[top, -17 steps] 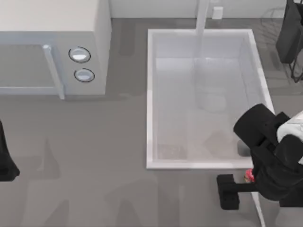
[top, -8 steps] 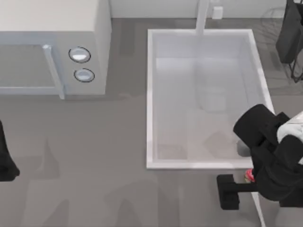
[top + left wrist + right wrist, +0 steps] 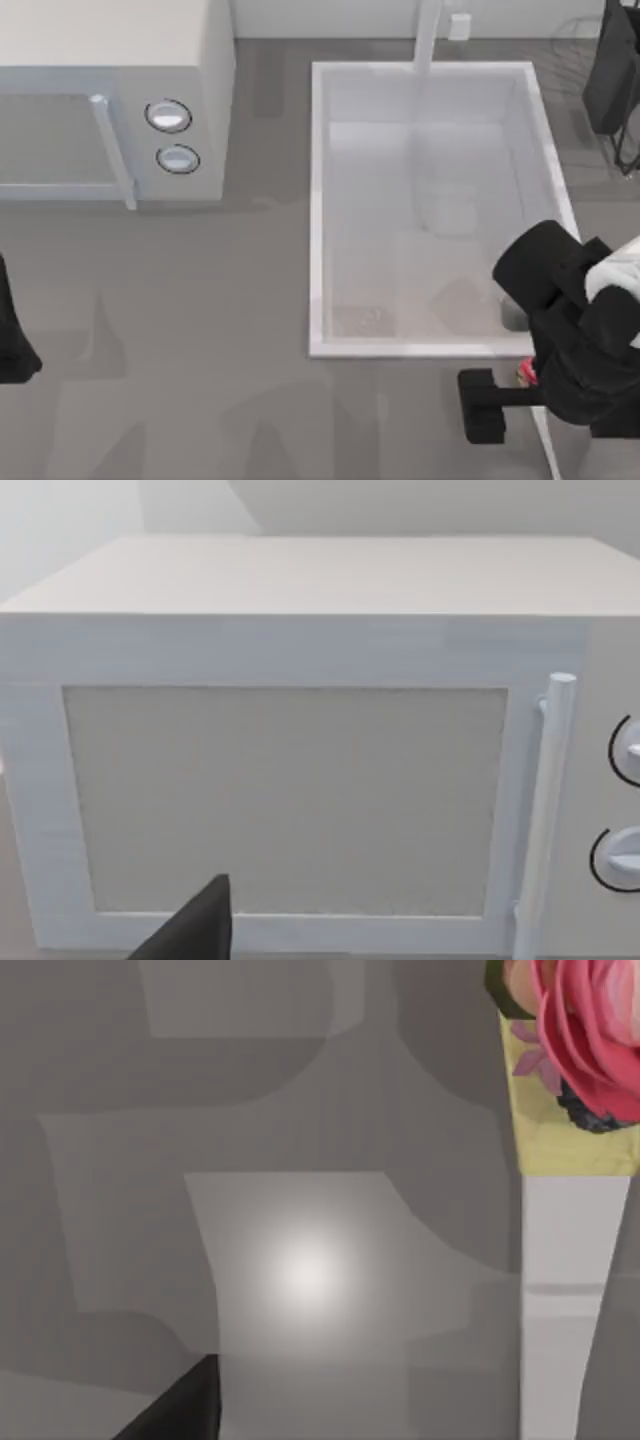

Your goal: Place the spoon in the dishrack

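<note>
The spoon [image 3: 572, 1290] lies flat on the grey table, with a pale handle, a yellow neck and a red end. In the top view its red end [image 3: 526, 372] and part of its pale handle peek out from under my right arm, just in front of the sink's front right corner. My right gripper [image 3: 520, 398] hovers over the spoon, open and holding nothing, and one dark finger [image 3: 180, 1412] stands well apart from the spoon. The dishrack [image 3: 612, 70], black wire with a dark slab, stands at the far right back corner. My left arm [image 3: 12, 340] is parked at the table's left edge.
A large pale sink [image 3: 318, 210] takes up the middle right, with a faucet [image 3: 428, 35] at its back. A white microwave [image 3: 110, 100] stands at the back left, and the left wrist view shows its door [image 3: 285, 800] close up. Bare table lies at the front left.
</note>
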You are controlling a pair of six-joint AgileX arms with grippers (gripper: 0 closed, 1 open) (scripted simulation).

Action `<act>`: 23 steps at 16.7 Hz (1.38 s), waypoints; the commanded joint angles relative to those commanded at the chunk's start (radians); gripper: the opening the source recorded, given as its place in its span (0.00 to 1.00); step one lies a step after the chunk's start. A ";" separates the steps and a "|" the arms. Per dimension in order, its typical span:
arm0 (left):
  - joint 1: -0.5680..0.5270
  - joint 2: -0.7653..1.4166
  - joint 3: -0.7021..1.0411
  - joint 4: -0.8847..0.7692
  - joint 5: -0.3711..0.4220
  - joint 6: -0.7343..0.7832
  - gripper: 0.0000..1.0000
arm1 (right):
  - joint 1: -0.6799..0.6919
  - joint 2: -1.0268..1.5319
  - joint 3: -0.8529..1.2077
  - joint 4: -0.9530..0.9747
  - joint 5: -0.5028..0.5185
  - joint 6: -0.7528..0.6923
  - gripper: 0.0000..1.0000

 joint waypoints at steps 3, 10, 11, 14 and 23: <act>0.000 0.000 0.000 0.000 0.000 0.000 1.00 | 0.000 0.000 0.000 0.000 0.000 0.000 0.00; 0.000 0.000 0.000 0.000 0.000 0.000 1.00 | 0.003 -0.067 0.036 -0.074 0.018 0.003 0.00; 0.000 0.000 0.000 0.000 0.000 0.000 1.00 | 0.004 -0.068 0.048 -0.087 0.018 0.004 0.00; 0.000 0.000 0.000 0.000 0.000 0.000 1.00 | 0.006 -0.079 0.145 -0.187 0.019 0.008 0.00; 0.000 0.000 0.000 0.000 0.000 0.000 1.00 | -0.002 -0.192 0.609 -0.811 0.018 -0.002 0.00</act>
